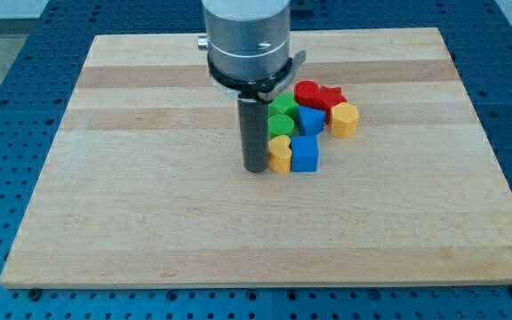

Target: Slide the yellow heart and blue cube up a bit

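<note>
The yellow heart [280,154] sits near the board's middle, touching the blue cube [305,153] on its right. My tip [256,168] rests on the board just left of the yellow heart, touching or nearly touching it. Both blocks lie at the bottom of a tight cluster.
Above the pair are a green block [283,108] partly hidden by the rod, a second green block [281,127], a blue triangular block [311,120], a red cylinder [308,92], a red star [330,96] and a yellow hexagon [344,119]. The wooden board [149,222] lies on a blue perforated table.
</note>
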`<state>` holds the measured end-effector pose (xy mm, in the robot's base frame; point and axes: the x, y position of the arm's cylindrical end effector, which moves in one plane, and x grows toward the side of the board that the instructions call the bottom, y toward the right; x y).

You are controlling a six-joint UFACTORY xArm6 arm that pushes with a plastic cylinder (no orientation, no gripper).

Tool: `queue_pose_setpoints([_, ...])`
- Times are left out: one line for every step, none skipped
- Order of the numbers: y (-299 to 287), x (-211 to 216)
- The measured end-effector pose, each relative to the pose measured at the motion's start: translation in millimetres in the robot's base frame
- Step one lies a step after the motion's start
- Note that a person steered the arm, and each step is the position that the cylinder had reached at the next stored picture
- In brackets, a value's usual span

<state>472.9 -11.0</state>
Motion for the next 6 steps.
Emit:
queue_pose_setpoints([16, 0])
queue_pose_setpoints([28, 0])
queue_pose_setpoints([29, 6])
queue_pose_setpoints([31, 23])
queue_pose_setpoints([49, 23])
queue_pose_setpoints([67, 22])
